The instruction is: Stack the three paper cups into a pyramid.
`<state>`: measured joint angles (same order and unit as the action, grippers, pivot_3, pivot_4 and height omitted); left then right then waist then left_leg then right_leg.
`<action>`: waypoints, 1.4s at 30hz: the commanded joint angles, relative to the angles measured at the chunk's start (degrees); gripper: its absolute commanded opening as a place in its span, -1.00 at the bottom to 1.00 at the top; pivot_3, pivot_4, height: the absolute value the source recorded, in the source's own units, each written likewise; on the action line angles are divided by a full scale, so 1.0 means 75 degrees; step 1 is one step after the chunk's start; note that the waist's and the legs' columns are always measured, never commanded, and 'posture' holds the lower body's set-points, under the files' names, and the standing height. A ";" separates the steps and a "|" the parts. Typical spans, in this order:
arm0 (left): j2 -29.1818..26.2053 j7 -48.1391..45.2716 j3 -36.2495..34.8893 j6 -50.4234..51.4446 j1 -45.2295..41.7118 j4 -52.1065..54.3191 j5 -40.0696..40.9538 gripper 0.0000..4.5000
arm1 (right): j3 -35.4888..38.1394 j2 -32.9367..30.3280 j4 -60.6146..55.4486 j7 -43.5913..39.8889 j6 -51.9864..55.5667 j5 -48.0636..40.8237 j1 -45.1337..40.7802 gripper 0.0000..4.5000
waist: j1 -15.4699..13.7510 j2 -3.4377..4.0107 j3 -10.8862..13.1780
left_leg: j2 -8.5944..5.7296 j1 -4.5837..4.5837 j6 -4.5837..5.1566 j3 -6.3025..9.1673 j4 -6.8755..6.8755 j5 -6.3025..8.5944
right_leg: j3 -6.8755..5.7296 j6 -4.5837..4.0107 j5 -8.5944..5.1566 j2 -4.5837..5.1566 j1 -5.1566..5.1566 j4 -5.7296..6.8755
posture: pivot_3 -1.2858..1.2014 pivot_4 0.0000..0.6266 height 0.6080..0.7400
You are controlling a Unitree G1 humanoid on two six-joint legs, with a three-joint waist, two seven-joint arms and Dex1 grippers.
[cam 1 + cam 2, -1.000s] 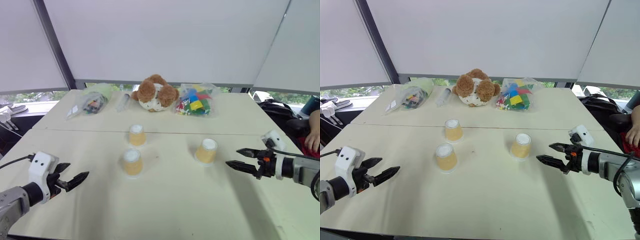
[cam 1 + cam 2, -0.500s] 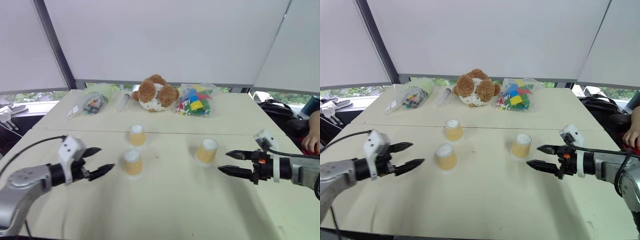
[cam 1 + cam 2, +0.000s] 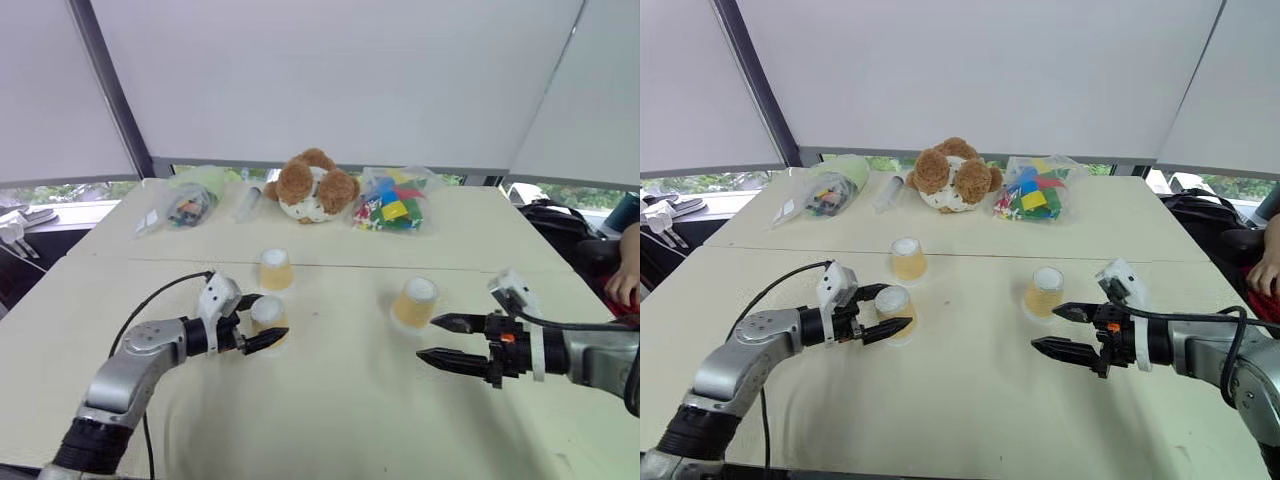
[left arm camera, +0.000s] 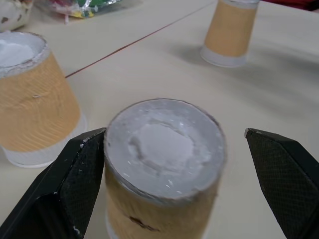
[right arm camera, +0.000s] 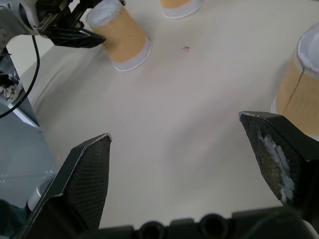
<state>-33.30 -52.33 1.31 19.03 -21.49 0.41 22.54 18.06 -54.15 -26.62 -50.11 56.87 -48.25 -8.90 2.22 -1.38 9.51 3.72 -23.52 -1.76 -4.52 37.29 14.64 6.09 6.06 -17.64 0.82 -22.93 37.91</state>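
Observation:
Three paper cups stand upside down on the table: a near-left cup (image 3: pixel 267 318), a far cup (image 3: pixel 274 270) and a right cup (image 3: pixel 415 302). My left gripper (image 3: pixel 270 318) is open and straddles the near-left cup (image 4: pixel 164 169). One finger (image 4: pixel 79 169) sits close against the cup's side, while the other finger (image 4: pixel 284 169) stands well off it. My right gripper (image 3: pixel 425 338) is open and empty. It hangs just in front of the right cup (image 5: pixel 299 94), pointing left.
At the table's back lie a brown teddy bear (image 3: pixel 310 186), a bag of coloured blocks (image 3: pixel 392 200), a clear tube (image 3: pixel 246 203) and another bag (image 3: pixel 185 205). A person's hand (image 3: pixel 628 275) rests at the right edge. A seam (image 3: pixel 340 266) crosses the table behind the near cups.
My left gripper swung right and forward from the table's left side until it straddled the near-left cup. My right gripper drifted left, to a spot in front of the right cup.

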 commanded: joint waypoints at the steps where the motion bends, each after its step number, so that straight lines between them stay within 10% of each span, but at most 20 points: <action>1: 0.0185 -0.0087 -0.0049 -0.0454 -0.0225 -0.0223 -0.0107 0.88 | 0.0310 0.0070 -0.0194 0.0109 -0.0204 -0.0126 0.0030 1.00 | 0.0016 0.0000 0.0000 | 0.0000 0.0000 0.0000 0.0000 0.0000 0.0000 | 0.0000 0.0000 0.0000 0.0000 0.0000 0.0000 | 0.03 -0.52 1.00; 6: 0.0321 -0.0160 -0.0074 -0.0621 -0.0312 -0.0373 -0.0157 -0.03 | 0.0316 0.0060 -0.0165 0.0116 -0.0352 -0.0067 0.0183 1.00 | 0.0014 0.0000 0.0000 | 0.0001 0.0000 0.0000 0.0001 -0.0001 0.0000 | -0.0001 0.0001 0.0000 -0.0002 0.0000 0.0003 | 0.03 -0.52 1.00; 25: 0.1654 -0.0129 0.1645 -0.0370 -0.0834 0.0333 -0.0666 -0.04 | 0.1093 -0.0283 -0.0994 0.0284 0.0091 -0.0874 0.1046 1.00 | -0.0175 0.0000 -0.0002 | 0.0000 0.0004 0.0000 0.0012 0.0022 0.0000 | -0.0001 0.0004 -0.0001 -0.0014 0.0020 0.0005 | 0.03 -0.52 1.00; 30: 0.1746 -0.0223 0.1490 -0.0532 -0.0946 0.0157 -0.0584 0.99 | 0.0976 -0.0167 -0.1088 0.0448 0.0009 -0.0905 0.1150 1.00 | -0.0183 0.0000 -0.0002 | 0.0000 0.0003 0.0000 0.0011 0.0022 0.0000 | -0.0002 0.0004 -0.0001 -0.0012 0.0020 0.0004 | 0.03 -0.52 1.00; 36: 0.1041 0.0068 0.0695 -0.0061 -0.0744 0.1191 -0.0326 0.99 | 0.0922 -0.0204 -0.1006 0.0420 -0.0085 -0.0831 0.1209 1.00 | -0.0151 -0.0001 -0.0001 | 0.0003 0.0003 0.0000 0.0012 0.0020 0.0000 | -0.0002 0.0004 -0.0001 -0.0013 0.0018 0.0005 | 0.03 -0.52 1.00; 42: -0.1146 -0.0556 -0.0486 0.0644 -0.0366 0.1043 -0.0165 0.99 | 0.0824 -0.0187 -0.0845 0.0361 -0.0147 -0.0983 0.0894 1.00 | -0.0124 0.0001 -0.0002 | 0.0012 0.0014 0.0000 0.0012 0.0008 0.0000 | 0.0000 0.0002 -0.0002 -0.0016 0.0012 0.0010 | 0.03 -0.52 1.00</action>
<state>-40.58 -55.89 0.02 24.70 -23.08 9.65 21.87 23.67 -55.49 -32.79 -47.10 56.89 -54.33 -0.39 1.28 -1.38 9.50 3.80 -23.42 -1.76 -4.44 37.35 14.63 6.08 6.07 -17.66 0.70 -22.83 37.99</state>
